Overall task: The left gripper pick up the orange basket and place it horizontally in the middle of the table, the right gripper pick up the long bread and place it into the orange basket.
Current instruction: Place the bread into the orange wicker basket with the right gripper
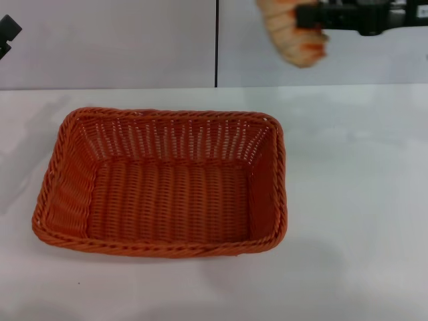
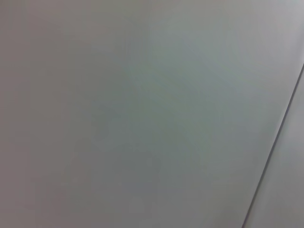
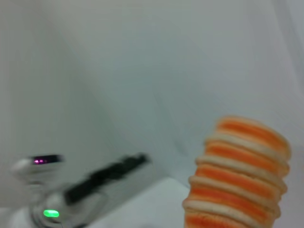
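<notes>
Table (image 1: 361,200): plain white flat top, grey wall behind.
Basket (image 1: 164,180): orange woven wicker, braided rim, sloping sides, long axis running left-right mid-table, nothing inside.
Bread (image 1: 294,30): ridged orange-cream loaf, up in the air beyond the basket's far right corner, hanging tilted.
Right gripper (image 1: 314,17): pinching the bread.
Left gripper (image 1: 7,33): far left edge, can't tell its fingers.

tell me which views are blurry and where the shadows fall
Head view: sharp on the orange basket, which throws a soft shadow on the table below its near rim; the long bread in the right gripper is slightly smeared. Left wrist view: featureless grey surface with one dark line. Right wrist view: bread sharp, background blurred, the left gripper streaked.
</notes>
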Tool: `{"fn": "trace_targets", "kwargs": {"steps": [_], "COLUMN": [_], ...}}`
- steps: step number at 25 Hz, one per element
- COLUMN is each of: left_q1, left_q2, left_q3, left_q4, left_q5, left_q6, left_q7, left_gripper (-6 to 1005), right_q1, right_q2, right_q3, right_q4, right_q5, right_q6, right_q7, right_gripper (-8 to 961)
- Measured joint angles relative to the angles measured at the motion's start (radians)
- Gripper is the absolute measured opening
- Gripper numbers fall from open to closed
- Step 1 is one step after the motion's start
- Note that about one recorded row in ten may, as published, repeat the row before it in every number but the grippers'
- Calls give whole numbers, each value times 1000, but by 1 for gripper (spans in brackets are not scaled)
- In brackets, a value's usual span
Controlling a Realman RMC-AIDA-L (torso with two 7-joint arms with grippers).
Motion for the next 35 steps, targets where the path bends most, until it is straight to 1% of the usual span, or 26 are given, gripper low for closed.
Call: {"fn": "trace_targets", "kwargs": {"steps": [3,4,5,6,7,8,9,10,13,16,24,29,32,33,34,35], "left_q1": [-4,-5,-5,-5,-6,-7,-7,-7,-7,-7,-7,-7,-7,-7,-6,-6], "left_q2": [-3,-3,-3,-3,-3,-3,-3,-3,-3,-3,-3,-3,-3,-3,-3,-3], "left_q3": [0,0,0,0,0,0,0,0,0,0,0,0,0,0,0,0], "left_q4": [0,-1,-1,-1,-1,-1,-1,-1,-1,-1,-1,-1,-1,-1,-1,-1], "left_q5": [3,3,3,2,2,2,2,2,3,3,6,6,5,5,4,4], "left_q6": [0,0,0,0,-1,-2,-3,-3,-6,-7,-7,-3,-3,-2,-2,-2], "left_q7": [2,3,3,4,5,5,6,6,8,9,11,11,11,11,11,11], "left_gripper": [711,711,711,711,711,711,711,711,711,711,711,710,710,710,710,710], "right_q1": [35,64,64,81,115,115,144,144,173,177,170,158,141,128,91,91], "right_q2": [11,18,18,21,28,28,31,31,37,42,43,43,43,43,47,47], "right_q3": [-59,-103,-103,-128,-181,-181,-241,-241,-309,-325,-327,-320,-316,-311,-293,-293], "right_q4": [44,91,91,123,186,186,242,242,294,306,305,301,286,271,232,232], "right_q5": [49,52,52,50,41,41,27,27,6,2,2,3,8,10,16,16], "right_q6": [-8,1,1,6,21,21,46,46,95,121,114,113,112,112,113,113], "right_q7": [-66,-107,-107,-129,-166,-166,-183,-183,-184,-182,-180,-180,-181,-186,-207,-207], "right_gripper": [224,216,214,211,209,206,203,200,191,214,276,511,549,561,574,574]}}
